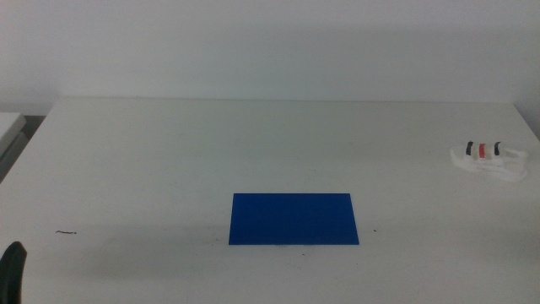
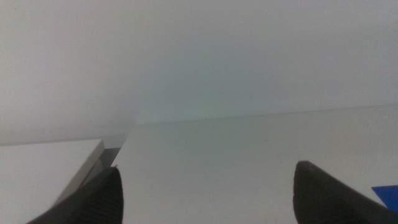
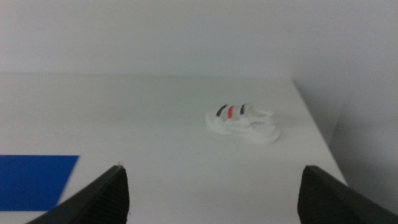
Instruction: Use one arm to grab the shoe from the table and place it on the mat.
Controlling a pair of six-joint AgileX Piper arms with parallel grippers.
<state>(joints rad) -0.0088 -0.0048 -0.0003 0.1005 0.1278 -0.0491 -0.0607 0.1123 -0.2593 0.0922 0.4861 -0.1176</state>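
Right gripper: jaws spread wide, nothing between them. In the right wrist view the two dark jaw tips frame open tabletop, with the sandal lying ahead of them and well apart. The arm itself is out of the middle view.

Left gripper: jaws likewise spread wide and empty, pointed across bare table toward the far wall. Only a dark sliver of it shows at the bottom-left edge of the middle view. This arm waits.

The sandal sits upright on its white chunky sole near the table's right edge, straps uppermost: two dark, one red between them. The blue mat lies flat at the table's centre front, well apart from the sandal and bare. A corner of the mat also shows in the right wrist view.

Step in hand: approach, already under way; the sandal is untouched. Judged from position, the right arm is the nearer one. The next move calls for advancing over the sandal, descending with the jaws straddling its narrow width, and closing on the sole and straps. The nearby table edge leaves little margin for a nudge.
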